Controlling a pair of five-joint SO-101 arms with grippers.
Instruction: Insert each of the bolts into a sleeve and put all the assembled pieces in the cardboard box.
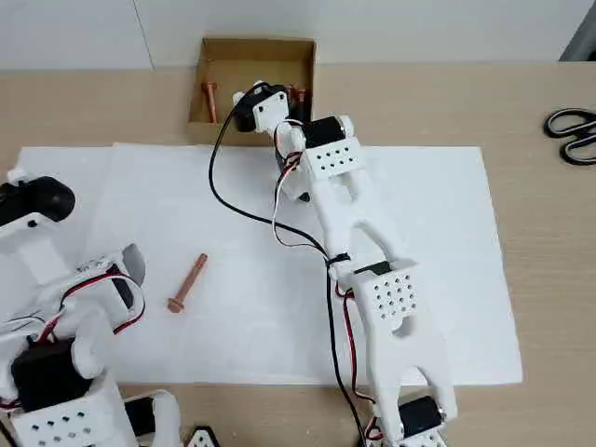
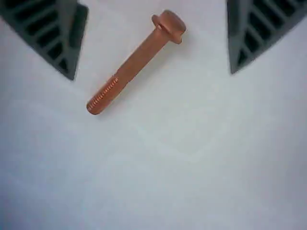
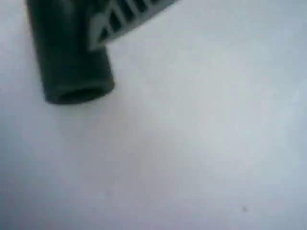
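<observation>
- The left end effector (image 2: pixel 152 69) hangs released over the white paper sheet (image 1: pixel 419 186), its two dark fingers spread wide and holding nothing.
- The copper bolt (image 2: pixel 136 60) lies flat on the sheet in the gap between those fingers and touches neither.
- Its long axis runs slantwise across that gap, so I judge the wrist needs a turn before a pinch across the shank would sit square.
- In the high view the bolt is in the left half of the sheet, just beside the left arm. Its flanged head points toward the near edge of the worktop and its threaded tip toward the far edge.
- The right end effector (image 3: pixel 88 28) appears clenched on a dark sleeve (image 3: pixel 72 62), whose open mouth faces down at the paper.
- The right arm stretches to the sheet's far edge by the cardboard box (image 1: pixel 256 44), well apart from the bolt.
- The left arm is plainly the nearer one for the pickup.
</observation>
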